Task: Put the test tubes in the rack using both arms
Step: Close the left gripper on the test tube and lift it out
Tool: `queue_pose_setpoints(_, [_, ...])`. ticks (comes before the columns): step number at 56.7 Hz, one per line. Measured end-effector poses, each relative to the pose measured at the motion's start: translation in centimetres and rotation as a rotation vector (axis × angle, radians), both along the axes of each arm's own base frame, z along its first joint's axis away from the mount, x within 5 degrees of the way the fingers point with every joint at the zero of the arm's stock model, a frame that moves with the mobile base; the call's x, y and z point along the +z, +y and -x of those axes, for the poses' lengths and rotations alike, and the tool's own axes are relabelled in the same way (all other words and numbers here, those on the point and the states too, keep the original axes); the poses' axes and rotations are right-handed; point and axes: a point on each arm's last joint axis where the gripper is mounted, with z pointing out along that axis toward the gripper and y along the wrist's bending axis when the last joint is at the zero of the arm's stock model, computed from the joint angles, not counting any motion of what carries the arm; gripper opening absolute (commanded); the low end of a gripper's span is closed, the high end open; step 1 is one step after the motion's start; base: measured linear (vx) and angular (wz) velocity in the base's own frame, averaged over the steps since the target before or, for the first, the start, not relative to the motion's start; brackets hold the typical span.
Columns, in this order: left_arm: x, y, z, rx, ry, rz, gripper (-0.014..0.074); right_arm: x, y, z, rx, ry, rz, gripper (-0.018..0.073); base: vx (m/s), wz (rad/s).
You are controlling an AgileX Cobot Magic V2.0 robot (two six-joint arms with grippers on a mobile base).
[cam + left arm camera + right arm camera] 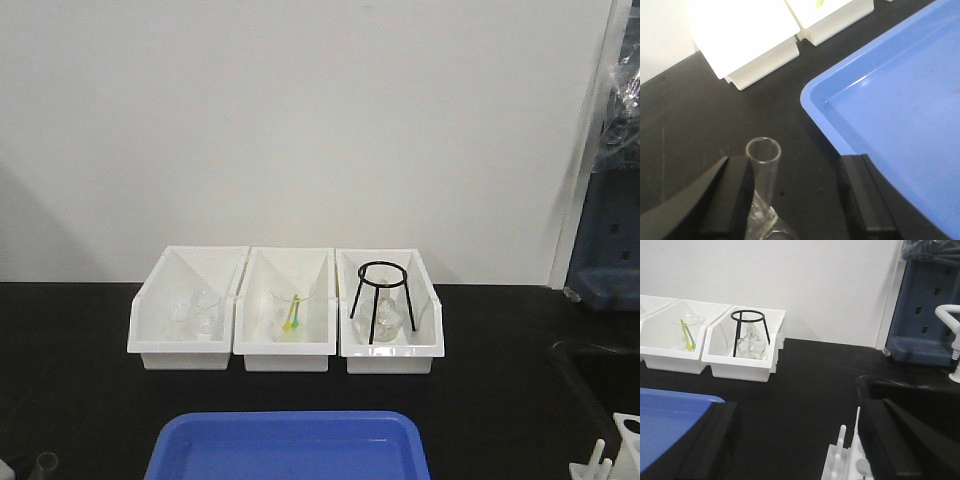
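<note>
A clear glass tube (763,167), its open mouth pointing away from the wrist, sits between the left gripper's (797,172) wide-spread black fingers, close against one of them. The white rack (852,462), with round holes on top and thin upright pegs, stands on the black table (805,390) between the right gripper's (797,412) spread fingers.

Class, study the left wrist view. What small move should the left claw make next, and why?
Probably close the left claw gently on the glass tube. The claw is open and the tube sits between its fingers, near one and well apart from the other, so nothing grips it yet. The tube must be held before it can go to the rack.
</note>
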Motion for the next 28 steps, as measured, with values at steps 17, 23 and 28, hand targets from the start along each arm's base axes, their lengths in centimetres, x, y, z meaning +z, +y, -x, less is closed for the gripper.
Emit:
queue_pose_setpoints(17, [0.2, 0.3, -0.5, 0.009, -0.072, -0.063, 0.0501, 0.0, 0.0, 0.0, 0.0, 0.0, 0.001, 0.055, 0.0, 0.0])
queue_pose_setpoints(23, [-0.3, 0.2, -1.0, 0.005, -0.067, -0.066, 0.0501, 0.0, 0.0, 0.0, 0.0, 0.0, 0.001, 0.055, 0.0, 0.0])
queue_pose_setpoints(28, [-0.9, 0.0, -1.4, 0.001, -0.061, -0.06, 0.0501, 0.0, 0.0, 0.0, 0.0, 0.0, 0.001, 0.055, 0.0, 0.0])
